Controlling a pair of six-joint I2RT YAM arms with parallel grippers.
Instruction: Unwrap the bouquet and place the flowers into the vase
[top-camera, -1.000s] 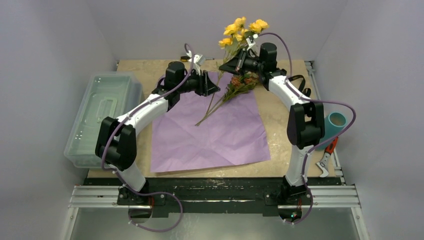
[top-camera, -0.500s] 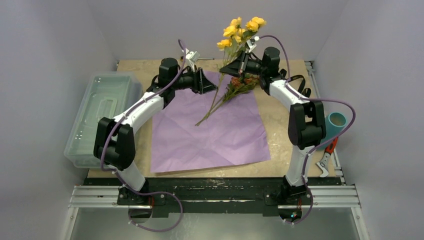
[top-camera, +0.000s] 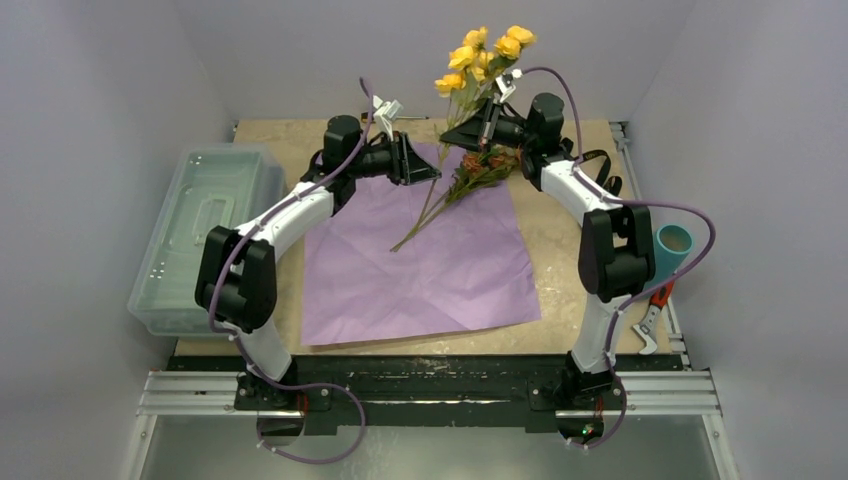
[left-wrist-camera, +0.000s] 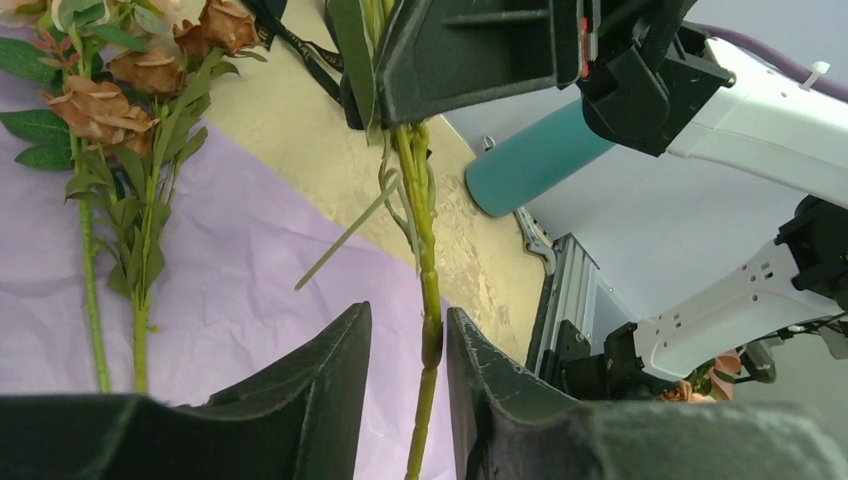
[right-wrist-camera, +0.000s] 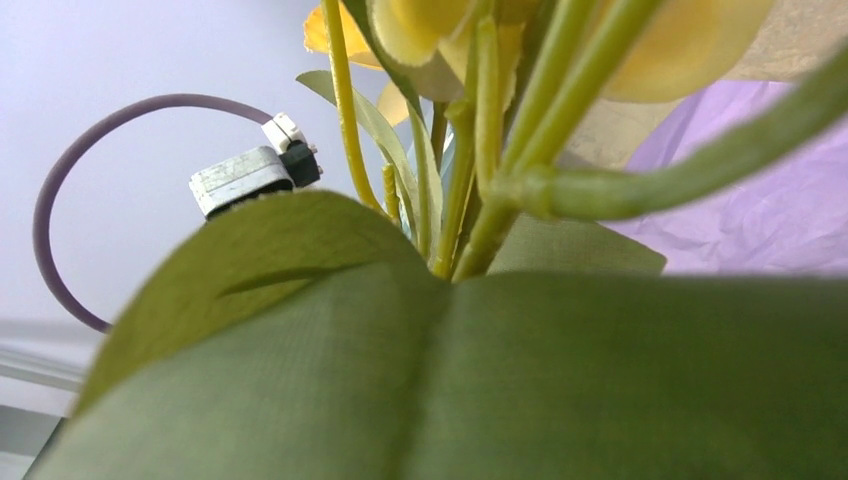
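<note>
From above, your right tool (top-camera: 478, 133) is closed on the yellow flowers (top-camera: 485, 55) and holds them up over the far edge of the counter (top-camera: 560, 250), blooms uppermost. Their stem (top-camera: 432, 200) slants down and toward you to the open lilac paper (top-camera: 420, 300). The left tool (top-camera: 420, 165) sits just beside that stem, below the right tool's grip. The peach roses (top-camera: 485, 165) lie on the paper's far right corner. The vase (top-camera: 672, 245) stands upright at the counter's right edge, well apart from the flowers and beside the right arm, far from the left one.

In the left wrist view, the stem runs lengthwise out of the right tool and down between the left tool's fingers (left-wrist-camera: 340, 370). The jaws are narrow around it, with a slit of daylight on one side, so it looks bracketed rather than pinched. The vase shows beyond, off to the right.

The right wrist view is filled by a leaf (right-wrist-camera: 450, 380) and green stalks, so you cannot see its own fingers there.
</note>
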